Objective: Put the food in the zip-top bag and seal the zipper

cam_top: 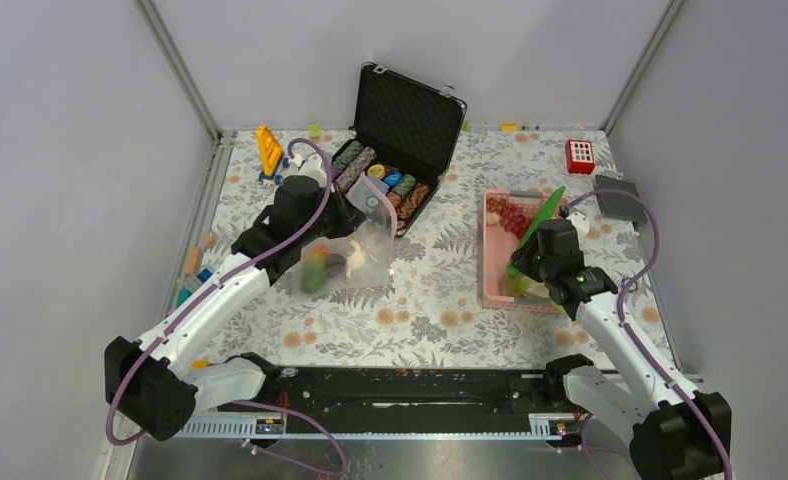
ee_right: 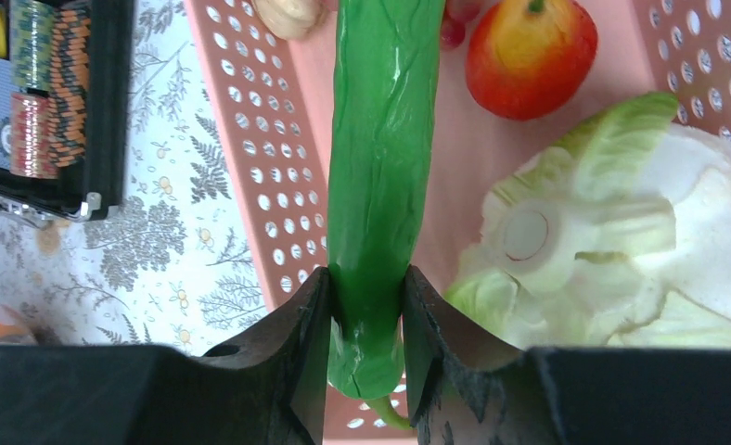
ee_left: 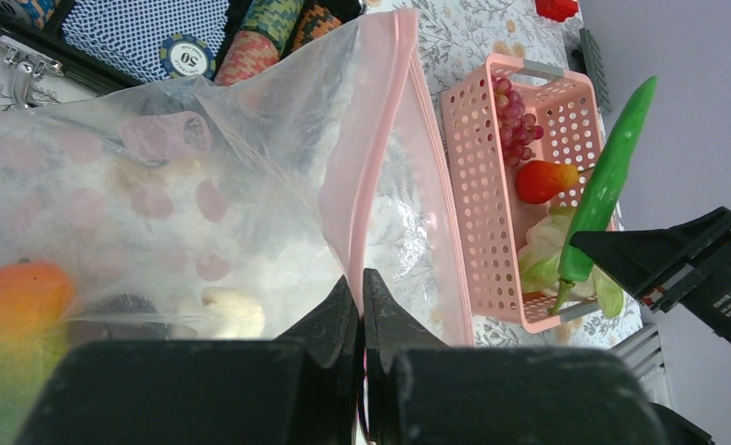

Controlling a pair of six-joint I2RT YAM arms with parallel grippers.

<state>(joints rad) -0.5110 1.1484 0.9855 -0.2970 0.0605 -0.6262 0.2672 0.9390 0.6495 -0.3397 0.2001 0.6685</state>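
My left gripper (ee_left: 362, 278) is shut on the pink zipper strip (ee_left: 371, 148) of the clear zip-top bag (cam_top: 355, 250), holding its mouth up. Inside the bag lie an orange-green mango (ee_left: 14, 306) and a pale piece (ee_left: 232, 311). My right gripper (ee_right: 366, 297) is shut on the stem end of the long green vegetable (ee_right: 385, 139), held above the pink basket (cam_top: 492, 250). It also shows in the top view (cam_top: 542, 217). In the basket lie a red fruit (ee_right: 529, 56), purple grapes (ee_left: 515, 116) and white-green leafy pieces (ee_right: 621, 250).
An open black case (cam_top: 405, 130) of striped poker chips (cam_top: 375, 175) stands behind the bag. A yellow toy (cam_top: 269, 150), a red block (cam_top: 579, 156) and a grey block (cam_top: 618, 198) lie near the back. Small blocks sit along the left edge (cam_top: 192, 262).
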